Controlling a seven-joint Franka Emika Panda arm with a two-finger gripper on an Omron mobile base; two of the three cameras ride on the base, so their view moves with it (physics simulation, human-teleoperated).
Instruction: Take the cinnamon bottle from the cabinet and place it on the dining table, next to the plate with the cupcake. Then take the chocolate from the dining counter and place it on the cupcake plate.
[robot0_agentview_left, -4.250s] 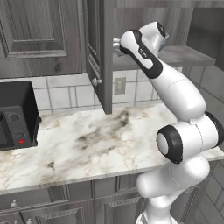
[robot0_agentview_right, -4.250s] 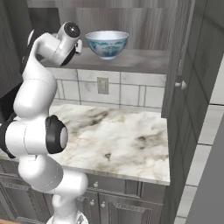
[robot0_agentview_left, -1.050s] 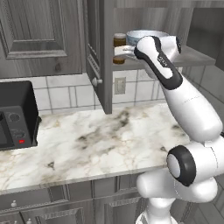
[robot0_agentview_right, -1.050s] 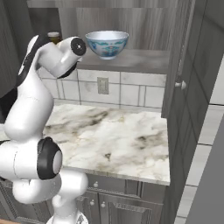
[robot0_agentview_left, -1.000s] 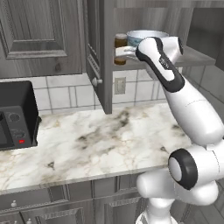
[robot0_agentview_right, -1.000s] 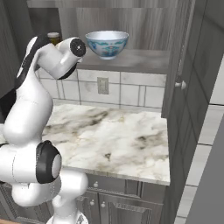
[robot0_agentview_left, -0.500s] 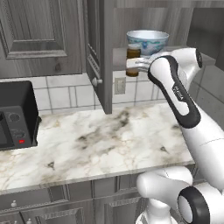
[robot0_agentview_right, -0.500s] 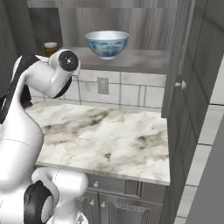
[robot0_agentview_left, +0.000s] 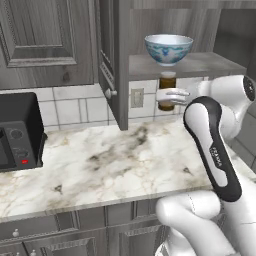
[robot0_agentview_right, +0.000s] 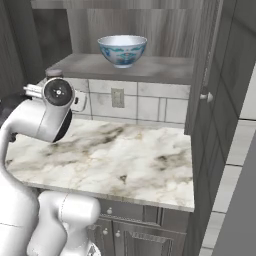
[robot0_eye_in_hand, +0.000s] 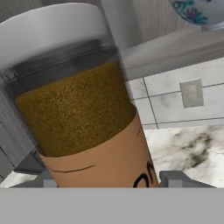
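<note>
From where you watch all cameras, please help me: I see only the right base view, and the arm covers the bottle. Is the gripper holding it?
Observer: Yes. In the left base view the gripper is shut on the cinnamon bottle, with a white finger across its lower part.
Operator: Is the bottle on the shelf?
Observer: No. It hangs below the front edge of the cabinet shelf, in front of the tiled wall and above the counter.
Operator: Is it upright?
Observer: Roughly upright in the left base view; in the hand view the bottle leans, but that camera rolls with the hand.
Operator: Anything else on the shelf?
Observer: A blue-patterned bowl stands on it, above the bottle.
</note>
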